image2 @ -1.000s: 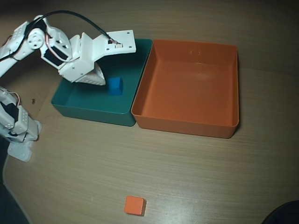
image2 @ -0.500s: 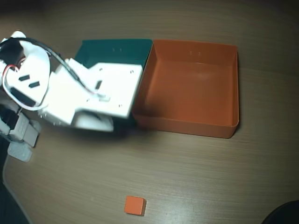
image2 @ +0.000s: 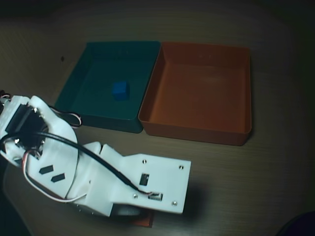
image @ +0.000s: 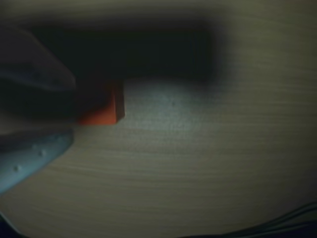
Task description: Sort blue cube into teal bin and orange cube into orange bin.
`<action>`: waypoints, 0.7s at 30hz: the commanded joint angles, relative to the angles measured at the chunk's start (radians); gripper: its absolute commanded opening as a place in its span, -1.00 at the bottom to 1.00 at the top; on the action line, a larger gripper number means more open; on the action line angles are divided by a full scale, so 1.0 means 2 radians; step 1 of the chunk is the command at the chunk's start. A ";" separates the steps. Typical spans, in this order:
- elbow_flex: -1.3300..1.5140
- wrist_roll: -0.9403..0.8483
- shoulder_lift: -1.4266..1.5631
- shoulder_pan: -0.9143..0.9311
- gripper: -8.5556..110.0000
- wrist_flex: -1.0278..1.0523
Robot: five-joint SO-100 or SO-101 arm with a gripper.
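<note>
In the wrist view the orange cube (image: 99,110) lies on the wooden table, half in shadow, right at the tips of my gripper (image: 74,109). The jaws stand open, one finger above and one pale finger (image: 32,153) below, with nothing held. From overhead, the white wrist (image2: 142,184) covers the gripper and nearly all of the orange cube (image2: 146,222); only a dark sliver shows at the bottom edge. The blue cube (image2: 120,90) rests inside the teal bin (image2: 101,119). The orange bin (image2: 197,132) stands directly right of it, touching, with nothing inside.
The arm's base (image2: 19,132) is at the left edge of the overhead view. Cables (image2: 93,160) run along the arm. Bare wooden table (image2: 246,187) stretches to the right of the wrist and in front of the bins.
The arm left the teal bin, where the blue cube stays, swung toward the table's near edge and now hangs over the orange cube, covering it from above.
</note>
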 commanded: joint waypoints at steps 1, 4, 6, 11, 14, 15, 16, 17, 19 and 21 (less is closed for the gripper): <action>-0.049 -0.025 -0.002 0.022 -0.47 -0.008; -0.058 -0.032 -0.018 0.034 -0.32 -0.008; -0.061 -0.032 -0.028 0.037 -0.25 -0.008; -0.061 -0.034 -0.048 0.048 -0.15 -0.008; -0.062 -0.034 -0.061 0.048 -0.15 -0.008; -0.062 -0.034 -0.065 0.048 -0.15 -0.009; -0.062 -0.034 -0.071 0.048 -0.15 -0.014; -0.062 -0.034 -0.075 0.048 -0.15 -0.021; -0.062 -0.031 -0.087 0.046 -0.15 -0.041; -0.062 -0.027 -0.101 0.043 -0.15 -0.059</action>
